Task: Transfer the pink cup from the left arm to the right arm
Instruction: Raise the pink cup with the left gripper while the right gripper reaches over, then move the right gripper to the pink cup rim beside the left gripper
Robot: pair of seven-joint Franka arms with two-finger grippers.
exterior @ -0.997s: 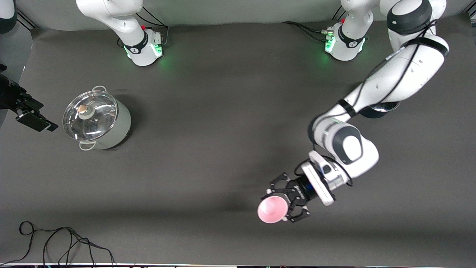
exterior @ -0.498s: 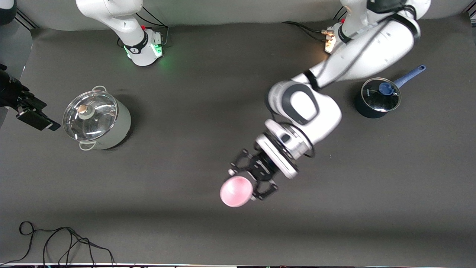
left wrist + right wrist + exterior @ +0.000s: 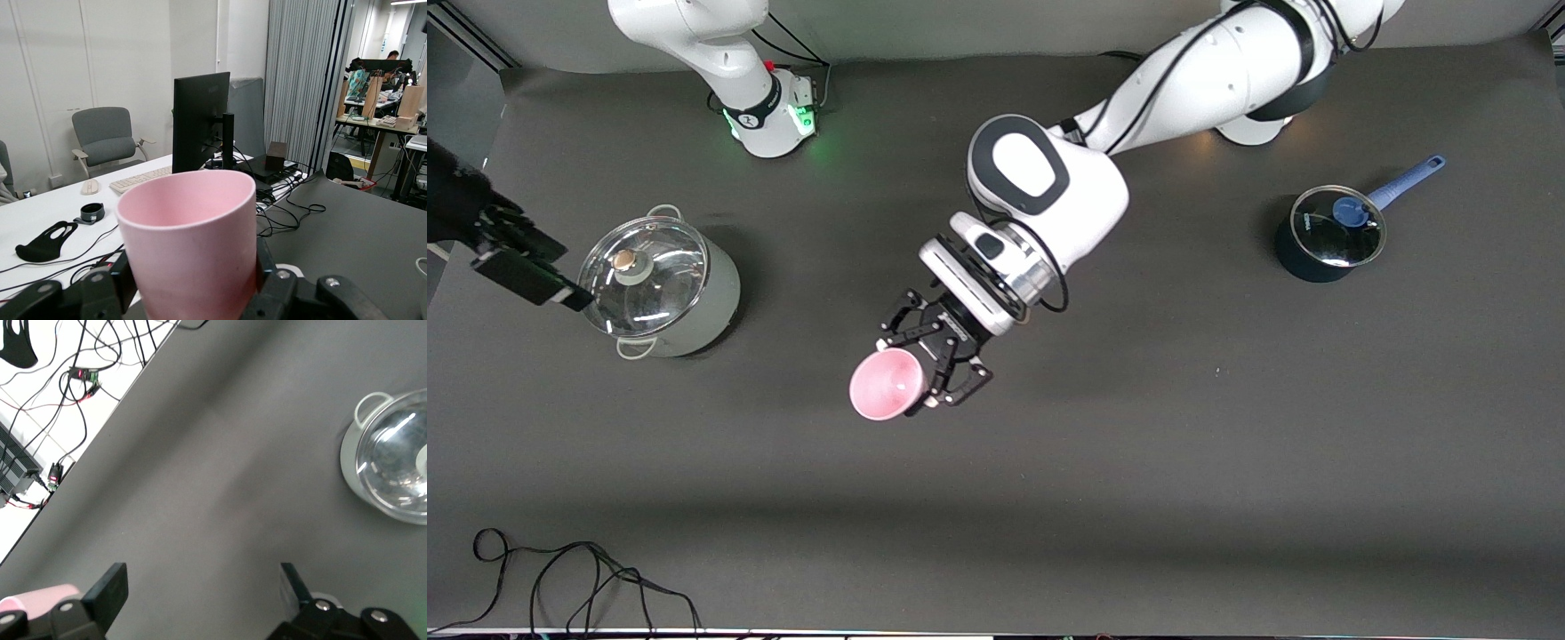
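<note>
A dark grey surface (image 3: 1227,462) carries the scene, with an office of desks and chairs visible past its edge in the left wrist view. At the right arm's end, the right pincer (image 3: 520,271) hangs just beside the steel pot with a glass lid (image 3: 656,284), its fingers spread wide and holding nothing; it appears to be waiting to receive. Over the middle of the surface, the left pincer (image 3: 925,360) is clamped on the pink cup (image 3: 887,384), gripping it by the wall so the mouth and most of the body stay free, likely to leave room for the other arm's grasp. The cup is held up in the air, well apart from the right pincer. Toward the left arm's end stands a small dark saucepan with a blue handle (image 3: 1329,233), clear of the handover path.
</note>
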